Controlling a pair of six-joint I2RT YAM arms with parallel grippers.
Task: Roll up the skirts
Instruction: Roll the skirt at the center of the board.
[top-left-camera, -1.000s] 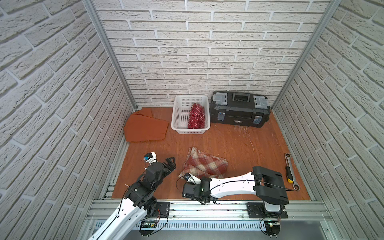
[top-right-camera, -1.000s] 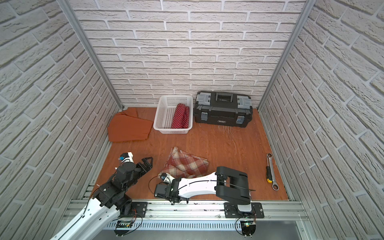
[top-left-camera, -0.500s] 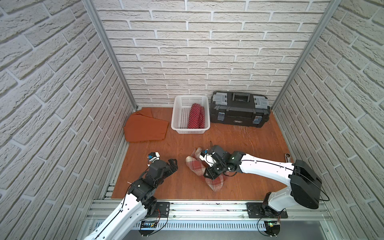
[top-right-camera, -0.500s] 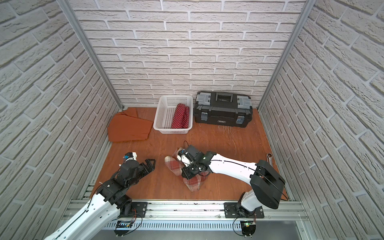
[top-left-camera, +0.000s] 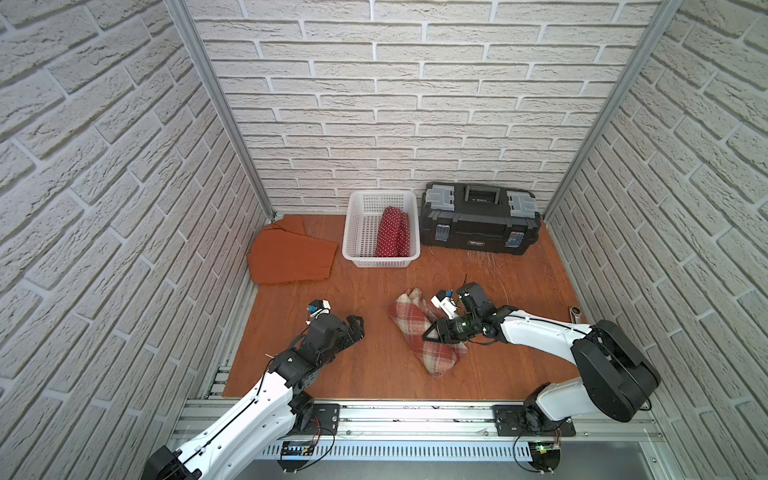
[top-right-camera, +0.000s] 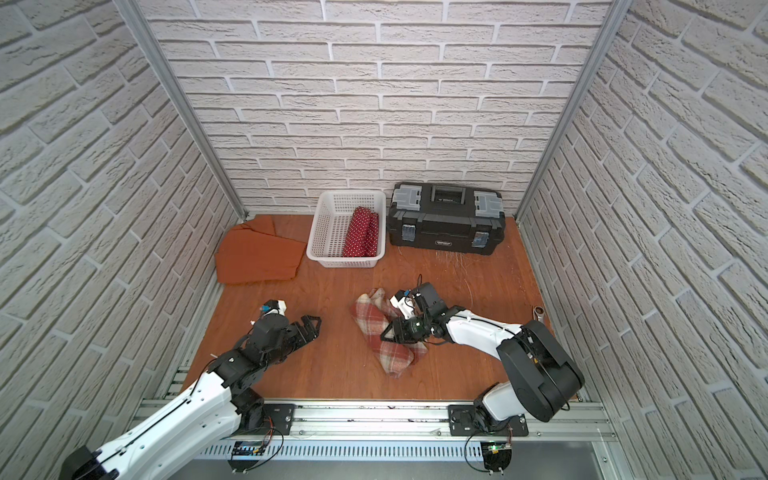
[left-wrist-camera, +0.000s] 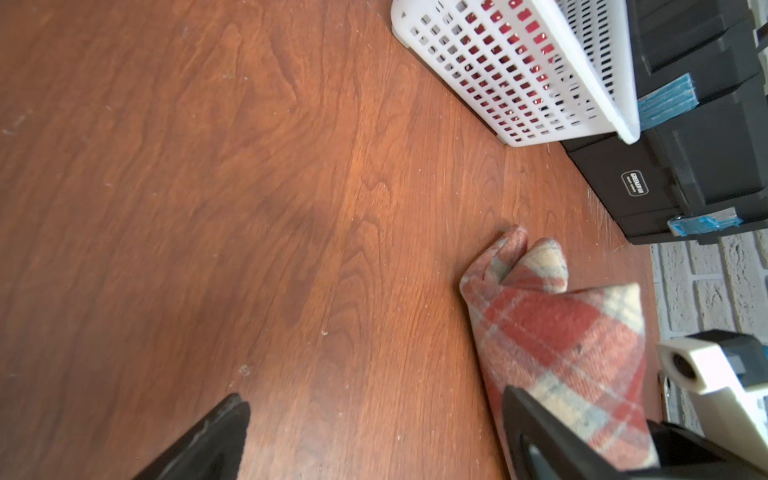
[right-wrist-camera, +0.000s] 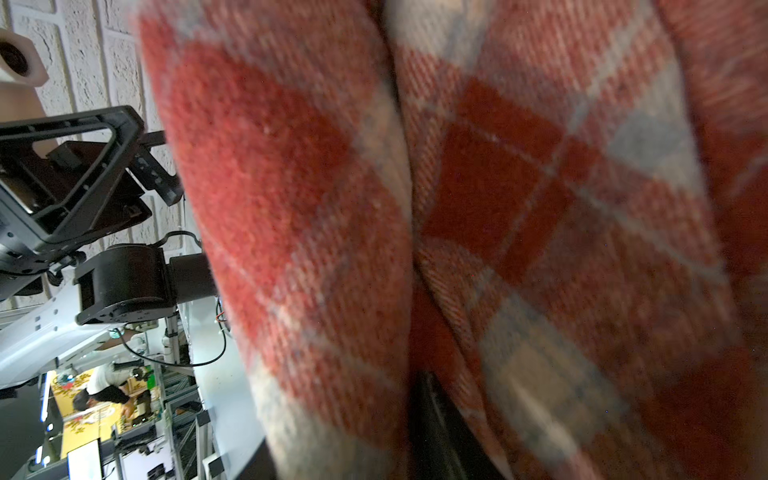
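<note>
Currently your right hand (top-left-camera: 436, 332) sits against the middle of the plaid skirt (top-left-camera: 411, 320), a rolled bundle lying slantwise near the middle of the counter (top-left-camera: 374, 374). Its wrist view is filled with that red-and-cream cloth, with one dark finger (right-wrist-camera: 440, 424) showing against it. You cannot tell whether the jaws are pinching the roll or only resting on it. Your left hand (top-left-camera: 357, 326) hangs over bare wood with its fingers (left-wrist-camera: 232, 424) spread wide, holding nothing, and it is well apart from the plaid bundle on its right. Farther back, the polka-dot skirt (top-left-camera: 392, 232) lies rolled inside the white basket (top-left-camera: 361, 237), on the side nearer the black toolbox (top-left-camera: 478, 220), which stands just beside the basket. The rust-orange skirt (top-left-camera: 291, 257) lies flat in the back left corner, next to the basket.
</note>
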